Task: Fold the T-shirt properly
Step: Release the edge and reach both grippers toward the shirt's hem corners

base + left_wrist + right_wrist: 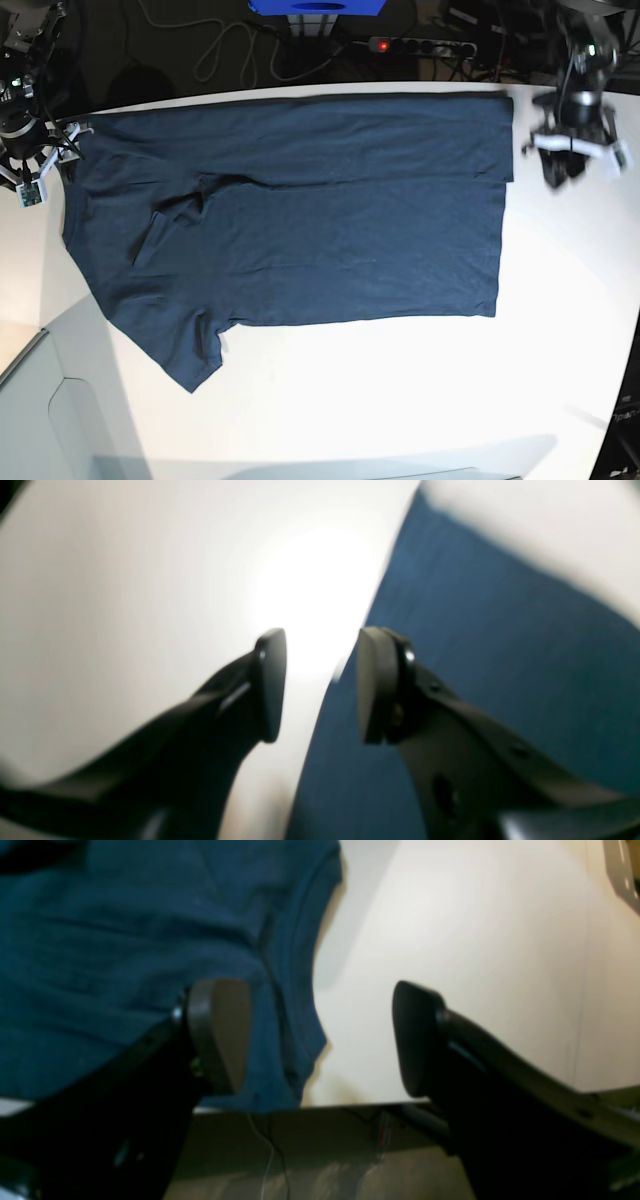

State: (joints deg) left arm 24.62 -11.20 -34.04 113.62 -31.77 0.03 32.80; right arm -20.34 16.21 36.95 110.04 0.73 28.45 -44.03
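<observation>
The dark navy T-shirt (300,220) lies spread flat on the white table (400,400), its hem toward the right and one sleeve (190,355) sticking out at the lower left. My left gripper (562,170) hovers just off the shirt's right edge; in the left wrist view the left gripper (322,685) is open and empty, with the T-shirt (475,655) under its right finger. My right gripper (48,160) sits at the shirt's upper left corner. In the right wrist view the right gripper (317,1037) is open and empty, beside the T-shirt (125,965) edge.
The table's edge (350,1104) runs just under the right gripper, with floor and cables below it. Behind the table lie a power strip (420,45), looping cables and a blue object (320,8). A grey panel (40,400) borders the table at lower left.
</observation>
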